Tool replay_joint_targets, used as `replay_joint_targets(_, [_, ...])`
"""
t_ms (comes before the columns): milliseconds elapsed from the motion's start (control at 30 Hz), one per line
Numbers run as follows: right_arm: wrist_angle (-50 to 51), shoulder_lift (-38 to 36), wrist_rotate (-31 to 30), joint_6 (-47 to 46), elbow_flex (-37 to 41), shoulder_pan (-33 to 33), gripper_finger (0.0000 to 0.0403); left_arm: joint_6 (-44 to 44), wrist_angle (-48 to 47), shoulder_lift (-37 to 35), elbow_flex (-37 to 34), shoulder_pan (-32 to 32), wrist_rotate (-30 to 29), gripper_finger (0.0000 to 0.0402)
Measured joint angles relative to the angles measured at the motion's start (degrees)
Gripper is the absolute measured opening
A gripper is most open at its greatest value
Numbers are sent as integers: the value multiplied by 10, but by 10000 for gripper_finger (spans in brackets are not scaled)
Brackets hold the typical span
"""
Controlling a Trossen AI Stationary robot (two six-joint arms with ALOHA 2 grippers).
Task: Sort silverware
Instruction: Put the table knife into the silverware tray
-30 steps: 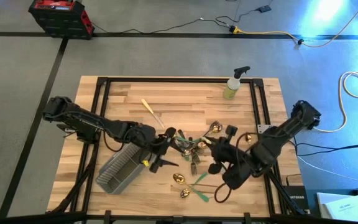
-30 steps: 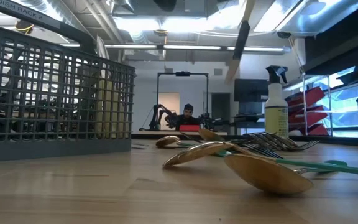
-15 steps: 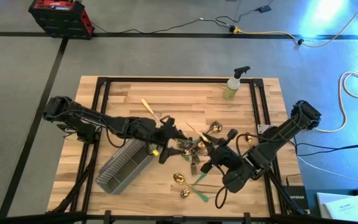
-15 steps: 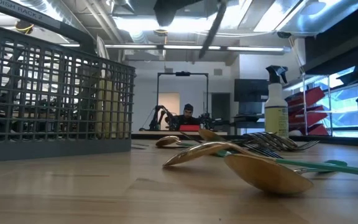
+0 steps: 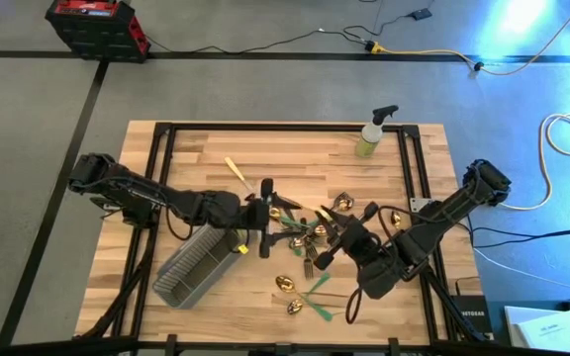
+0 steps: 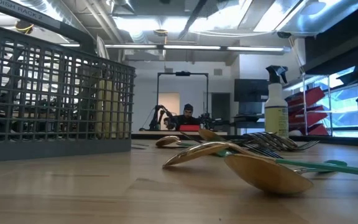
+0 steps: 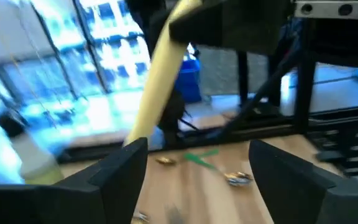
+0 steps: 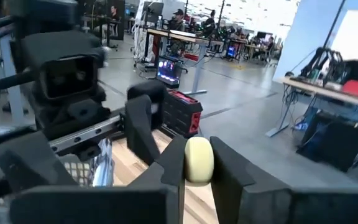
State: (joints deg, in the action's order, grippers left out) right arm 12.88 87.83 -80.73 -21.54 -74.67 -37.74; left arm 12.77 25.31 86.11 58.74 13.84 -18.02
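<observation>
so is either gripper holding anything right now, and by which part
The right gripper is shut on a cream-handled utensil, gripping the end of its handle. The left gripper is open and holds nothing.

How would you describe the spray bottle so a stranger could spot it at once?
Find the wooden table in the high view and go to its upper right corner. The spray bottle stands there alone: yellow-green, dark trigger top, unlike the gold silverware heaped mid-table.
</observation>
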Motion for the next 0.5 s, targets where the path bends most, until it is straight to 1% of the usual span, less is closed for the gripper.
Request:
replay_joint_targets(67, [0,0,2,-10,0,0,36,52,10,0,0,6,-38,264])
replay_joint_targets(133, [0,1,3,-10,0,0,29,91,12,0,0,9,-70,264])
replay_joint_targets(233, [1,2,9,-8,0,-1,26,124,10,0,0,8,-96,264])
replay_joint_targets(333, [0,2,15,-12,0,-1,26,168,13,0,0,5,-97,264])
replay_joint_targets(400, [-3,2,19,-13,0,3,26,191,13,0,0,3,-83,264])
replay_joint_targets(500, [-16,2,29,-11,0,8,26,203,17,0,0,-1,-62,264])
